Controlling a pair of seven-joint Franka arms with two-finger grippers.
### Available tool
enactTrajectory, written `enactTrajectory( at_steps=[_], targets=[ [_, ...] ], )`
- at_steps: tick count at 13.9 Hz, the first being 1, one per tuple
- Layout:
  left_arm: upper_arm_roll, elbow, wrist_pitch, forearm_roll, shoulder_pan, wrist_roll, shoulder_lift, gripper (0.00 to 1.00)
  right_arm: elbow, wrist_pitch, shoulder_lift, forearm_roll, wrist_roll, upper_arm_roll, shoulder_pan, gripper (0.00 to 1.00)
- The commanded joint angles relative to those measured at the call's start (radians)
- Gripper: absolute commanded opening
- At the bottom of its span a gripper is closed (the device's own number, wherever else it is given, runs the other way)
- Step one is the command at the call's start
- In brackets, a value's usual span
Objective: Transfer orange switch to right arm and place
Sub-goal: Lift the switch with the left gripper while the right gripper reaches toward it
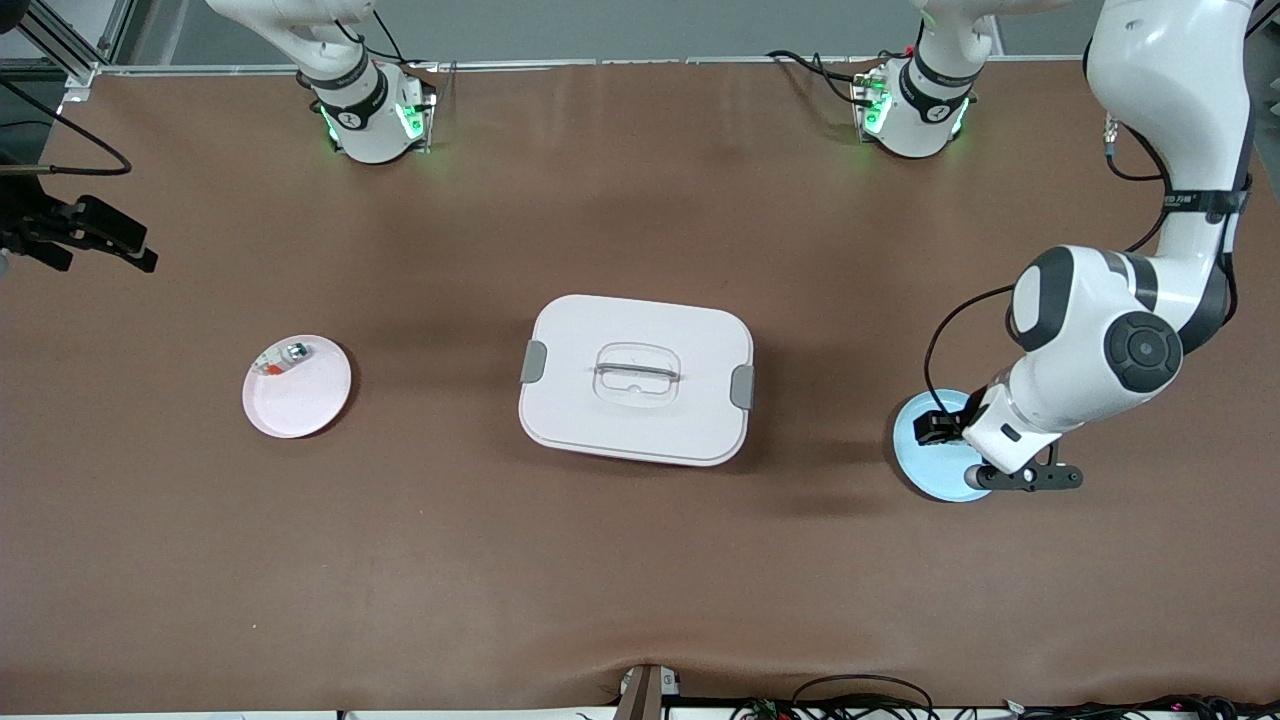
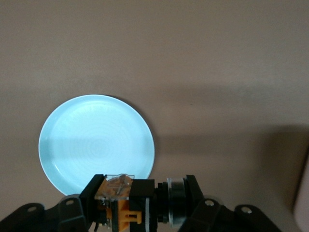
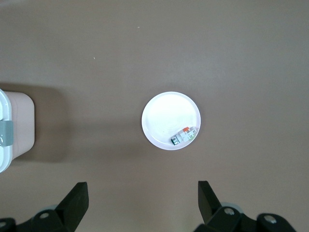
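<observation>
The scene is evenly and fairly brightly lit from overhead. On the brown surface (image 1: 640, 560), soft shadows are cast toward the front camera's edge beneath the white box (image 1: 636, 378) and beside the blue plate (image 1: 925, 450). A broad, faint shadow is seen in the middle, toward the bases' edge. Green glow is given off at both arm bases. Mild glare is shown on the pink plate (image 1: 297, 386). In the left wrist view the switch (image 2: 126, 203) is rendered slightly soft and the plate looks overexposed. The right wrist view is dimmer, with darker corners.
</observation>
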Motion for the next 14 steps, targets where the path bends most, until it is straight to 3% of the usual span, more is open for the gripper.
enactTrajectory(
  at_steps=[1, 7, 9, 14],
  targets=[
    [-0.042, 0.036, -0.09, -0.038, 0.003, -0.14, -0.034, 0.0, -0.014, 0.018, -0.023, 0.001, -0.003, 0.014, -0.019, 1.0],
    [-0.147, 0.187, -0.23, -0.141, -0.009, -0.433, -0.033, 0.0, 0.012, 0.003, -0.001, 0.013, -0.011, 0.012, -0.04, 1.0],
    [-0.189, 0.227, -0.235, -0.149, -0.03, -0.62, -0.027, 0.0, 0.012, 0.002, 0.014, 0.01, -0.006, 0.012, -0.047, 1.0],
    [-0.198, 0.3, -0.235, -0.186, -0.194, -1.064, 0.002, 0.0, 0.02, -0.046, 0.01, 0.004, -0.003, 0.02, -0.028, 1.0]
  ],
)
